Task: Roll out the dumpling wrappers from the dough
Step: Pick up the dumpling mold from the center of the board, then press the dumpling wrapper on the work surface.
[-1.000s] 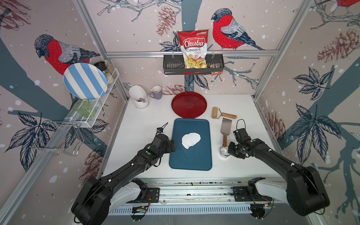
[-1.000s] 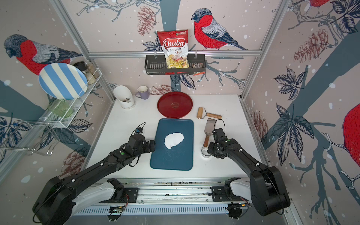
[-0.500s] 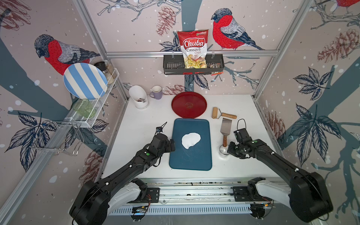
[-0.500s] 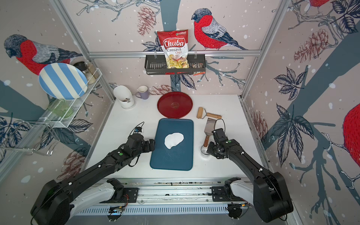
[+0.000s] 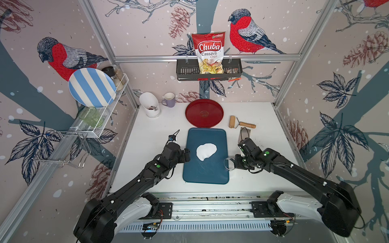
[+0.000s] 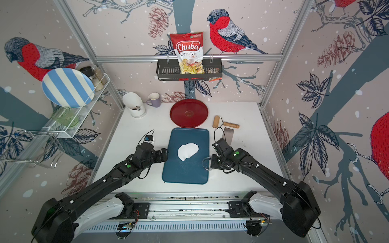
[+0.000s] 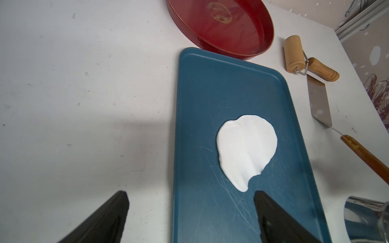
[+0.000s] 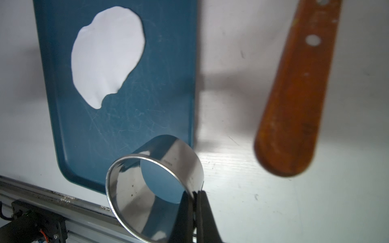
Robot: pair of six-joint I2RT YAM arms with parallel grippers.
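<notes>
In both top views the dough (image 5: 206, 151) (image 6: 188, 151) lies flat on the blue board (image 5: 205, 170), a little past the board's middle, toward its far end. Its edge is bumpy, not round. The left jaws are spread wide and hang just beside the board's left edge. The right jaws pinch the wall of a shiny steel ring (image 5: 229, 163) at the board's right edge. The ring is tipped on its side. A red plate (image 5: 204, 113) sits just past the board's far end. A wooden roller (image 5: 232, 121) and a spatula (image 5: 244, 133) lie on the table (image 5: 147, 136) off the board's right side.

In the left wrist view one jaw hangs over the table beside the board (image 7: 200, 94). The other hangs over the board, close to the thin tip of the dough (image 7: 246, 147).

In the right wrist view the jaws are pressed on the ring (image 8: 179, 153), one inside it and one outside. The board's blue shows through the hole. The dough (image 8: 107, 54) lies farther along the board, well apart from the ring. The spatula's brown handle (image 8: 294, 94) looks blurry beside the board.
</notes>
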